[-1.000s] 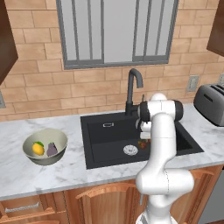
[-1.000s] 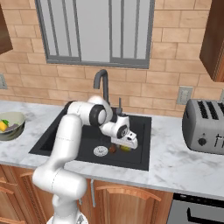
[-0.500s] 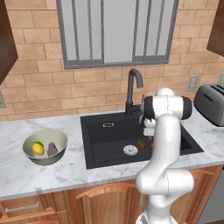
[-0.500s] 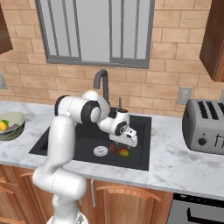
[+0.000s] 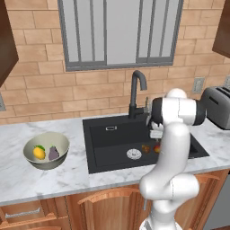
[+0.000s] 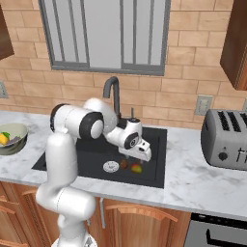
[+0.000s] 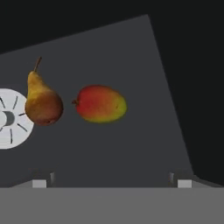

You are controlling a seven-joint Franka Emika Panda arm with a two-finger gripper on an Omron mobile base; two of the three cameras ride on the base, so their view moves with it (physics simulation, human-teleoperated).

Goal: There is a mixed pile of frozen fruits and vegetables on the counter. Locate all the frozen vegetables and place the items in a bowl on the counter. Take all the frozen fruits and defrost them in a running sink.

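Currently the gripper [image 7: 111, 183] hangs over the sink [image 5: 108, 140] with its jaws spread wide and nothing between them; in the hand view the two finger tips [image 7: 41, 181] stand far apart at the bottom edge, bare basin floor between them. Seen from the right base view, the gripper [image 6: 143, 155] is poised just above the basin floor, right of the drain.

Two frozen fruits lie on the sink floor, free of the fingers. Hand view: a brown-red pear-shaped fruit [image 7: 42, 100] with a stem overlaps the edge of the round steel drain [image 7: 11, 119]; just beside it, apart by a narrow gap, lies a red-yellow-green oval fruit [image 7: 101, 104]. Right base view shows the same pair, the dark one [image 6: 124, 164] next to the drain [image 6: 110, 167] and the oval one [image 6: 136, 168] on its far side.

A black curved tap [image 5: 136, 92] stands behind the basin. Whether water runs cannot be told.

On the counter [image 5: 54, 179], well left of the sink, sits the bowl [image 5: 46, 150]. Inside it are the frozen vegetables: a yellow-orange piece [image 5: 39, 152] and a purple-grey lump [image 5: 54, 153], side by side.

A toaster [image 6: 226, 139] stands on the counter right of the sink.
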